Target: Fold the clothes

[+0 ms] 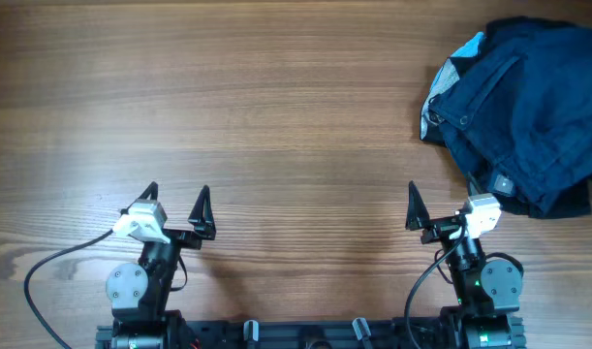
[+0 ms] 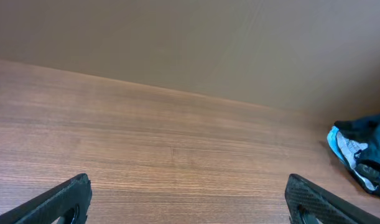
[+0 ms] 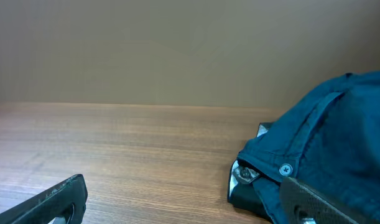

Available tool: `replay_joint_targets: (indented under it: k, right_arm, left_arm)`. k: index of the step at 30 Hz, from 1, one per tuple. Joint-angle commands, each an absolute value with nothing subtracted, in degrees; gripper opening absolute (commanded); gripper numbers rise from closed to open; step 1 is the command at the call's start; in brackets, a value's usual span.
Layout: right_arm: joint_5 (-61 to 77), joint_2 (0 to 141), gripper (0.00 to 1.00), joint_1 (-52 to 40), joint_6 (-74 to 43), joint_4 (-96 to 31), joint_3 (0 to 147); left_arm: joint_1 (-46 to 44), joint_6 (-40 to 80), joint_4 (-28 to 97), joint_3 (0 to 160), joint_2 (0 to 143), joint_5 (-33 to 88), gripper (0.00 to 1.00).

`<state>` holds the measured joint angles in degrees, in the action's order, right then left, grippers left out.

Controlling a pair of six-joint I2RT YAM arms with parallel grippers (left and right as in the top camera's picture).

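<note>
- Crumpled navy-blue denim-like clothes lie in one unfolded heap at the far right corner of the table, running out of the overhead view on the right.
- A pale grey-blue lining shows at the heap's left edge; a strip of black fabric pokes out under its near right side.
- Stitched seams cross the top of the heap; a small round metal button sits on a folded seam (clear only in the right wrist view).
- Right wrist view: the clothes fill the right side, resting on the table just ahead of the right-hand finger.
- Left wrist view: the clothes are only a dark lump with a pale patch at the far right edge, well apart from that arm.
- Black two-finger right gripper: jaws spread wide, nothing between them, its outer finger just beside the heap's near edge; touching or not, can't tell.
- Same gripper from its own camera: both fingers wide apart, bare wood between.
- Black two-finger left gripper: jaws spread wide, empty, at the near left, far from the heap.
- Its wrist view shows only bare wood between the fingers.
- Brown wood-grain table carries everything.
- Plain beige wall behind the table's far edge.
- Black cable loops by the left arm's base.
</note>
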<state>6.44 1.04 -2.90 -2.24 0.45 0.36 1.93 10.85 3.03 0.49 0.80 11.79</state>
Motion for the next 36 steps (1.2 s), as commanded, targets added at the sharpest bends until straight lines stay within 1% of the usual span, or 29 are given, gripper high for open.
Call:
replay_joint_targets:
  k: [1, 33, 35, 36]
  right_arm:
    - [7.14, 0.64, 1.0, -2.55, -1.58, 0.54, 0.3]
    - [7.14, 0.64, 1.0, -2.55, -1.52, 0.62, 0.3]
    - [7.42, 0.64, 1.0, -2.55, -1.83, 2.22, 0.3]
    - [9.74, 0.64, 1.0, -2.55, -4.29, 3.92, 0.32]
  left_arm:
    - [1.65, 10.76, 3.4, 0.32, 0.75, 10.87, 1.0]
    - [1.65, 10.76, 3.42, 0.32, 0.75, 10.85, 1.0]
    - [1.65, 10.76, 3.29, 0.32, 0.75, 10.85, 1.0]
    - [1.65, 10.76, 3.33, 0.32, 0.75, 10.85, 1.0]
